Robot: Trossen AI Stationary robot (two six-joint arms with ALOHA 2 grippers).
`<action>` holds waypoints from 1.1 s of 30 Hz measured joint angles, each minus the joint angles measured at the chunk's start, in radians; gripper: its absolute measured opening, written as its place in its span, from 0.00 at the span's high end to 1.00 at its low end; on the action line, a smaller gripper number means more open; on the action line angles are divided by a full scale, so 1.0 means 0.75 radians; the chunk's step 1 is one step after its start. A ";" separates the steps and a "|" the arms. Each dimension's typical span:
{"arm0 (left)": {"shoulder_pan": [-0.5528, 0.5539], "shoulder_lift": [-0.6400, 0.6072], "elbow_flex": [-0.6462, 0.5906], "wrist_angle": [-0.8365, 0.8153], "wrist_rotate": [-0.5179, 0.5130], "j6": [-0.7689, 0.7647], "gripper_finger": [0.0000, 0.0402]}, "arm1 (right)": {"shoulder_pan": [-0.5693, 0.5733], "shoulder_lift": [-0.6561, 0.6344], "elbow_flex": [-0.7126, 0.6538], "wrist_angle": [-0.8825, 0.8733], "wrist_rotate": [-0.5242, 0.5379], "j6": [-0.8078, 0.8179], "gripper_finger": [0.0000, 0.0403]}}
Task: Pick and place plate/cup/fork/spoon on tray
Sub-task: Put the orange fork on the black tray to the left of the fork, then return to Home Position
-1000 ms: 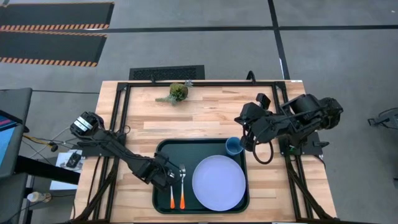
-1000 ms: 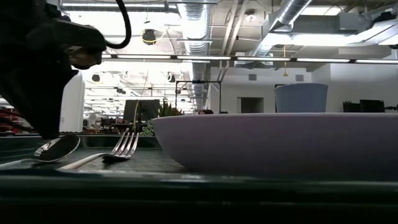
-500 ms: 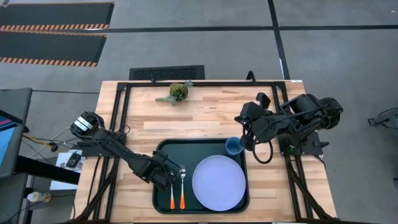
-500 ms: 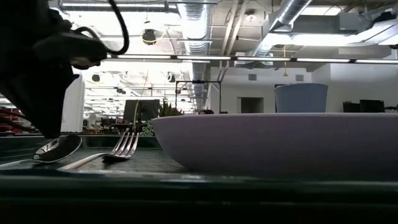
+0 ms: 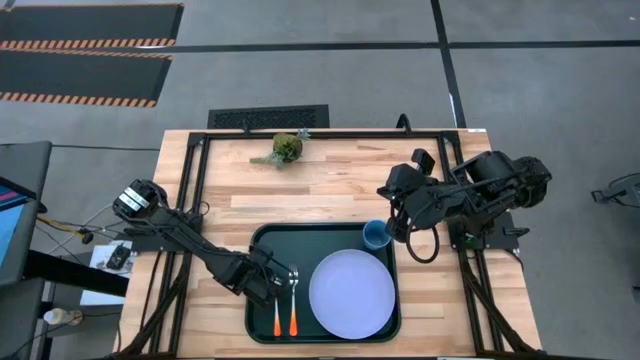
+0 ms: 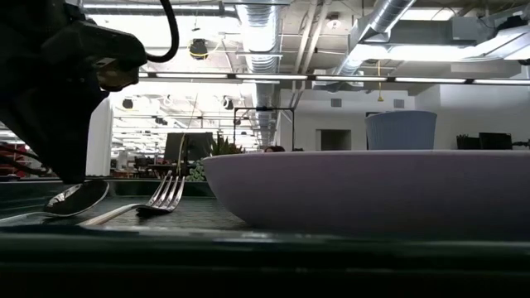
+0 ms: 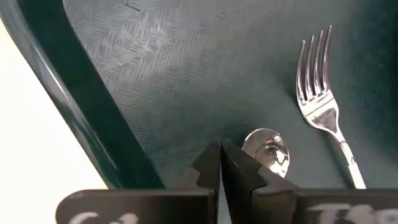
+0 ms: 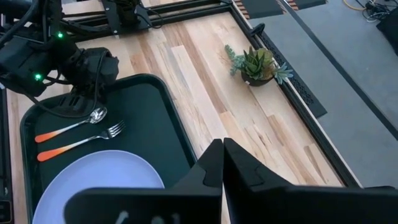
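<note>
**A:** Start at the left. Where is the left gripper (image 5: 268,284), and what lies by it?

**B:** It hangs over the left part of the tray (image 5: 262,238). In its wrist view the two fingers (image 7: 208,168) are pressed together with nothing between them. The spoon (image 7: 267,150) lies flat on the tray floor just beside the fingertips, its bowl close to them but not gripped. From table height the arm's dark bulk stands above the spoon's bowl (image 6: 76,199).

**A:** And next to the spoon?

**B:** The fork (image 5: 293,298) lies just to its right, parallel to it, tines toward the far side of the table and orange handle toward the near edge. The two do not touch.

**A:** Further right on the tray?

**B:** The plate (image 5: 351,294) fills the right half, flat and with nothing on it. The cup (image 5: 376,235) stands upright in the far right corner of the tray, just beyond the plate's rim.

**A:** The right arm?

**B:** The right gripper (image 5: 397,226) is high above the table, beyond the tray's far edge. Its fingers (image 8: 212,163) are closed against each other and hold nothing.

**A:** Anything off the tray?

**B:** A small potted plant (image 5: 287,147) sits near the far edge of the wooden table (image 5: 330,185), well apart from the tray.
</note>
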 joint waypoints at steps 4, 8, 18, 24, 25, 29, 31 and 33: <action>0.000 0.000 0.000 0.000 -0.009 -0.001 1.00 | 0.000 0.000 0.000 0.000 -0.001 0.001 0.95; 0.000 0.000 0.000 0.023 -0.016 -0.011 1.00 | 0.000 0.000 0.000 0.000 -0.002 0.000 0.96; 0.010 0.000 0.000 0.055 -0.051 0.009 1.00 | 0.000 0.000 0.001 0.000 -0.005 0.000 0.94; 0.055 -0.080 0.045 0.000 -0.029 0.107 1.00 | 0.008 -0.030 0.001 0.053 0.000 -0.023 0.94; 0.063 -0.116 0.064 -0.016 -0.045 0.152 1.00 | 0.013 -0.047 0.000 0.091 0.003 -0.063 0.95; 0.102 -0.310 0.191 -0.109 -0.208 0.441 1.00 | 0.048 -0.129 0.001 0.278 0.004 -0.383 0.95; 0.107 -0.437 0.289 -0.121 -0.343 0.683 1.00 | 0.072 -0.182 0.001 0.331 0.008 -0.556 0.95; 0.106 -0.567 0.405 -0.117 -0.449 0.937 1.00 | 0.088 -0.248 0.009 0.344 0.005 -0.700 0.95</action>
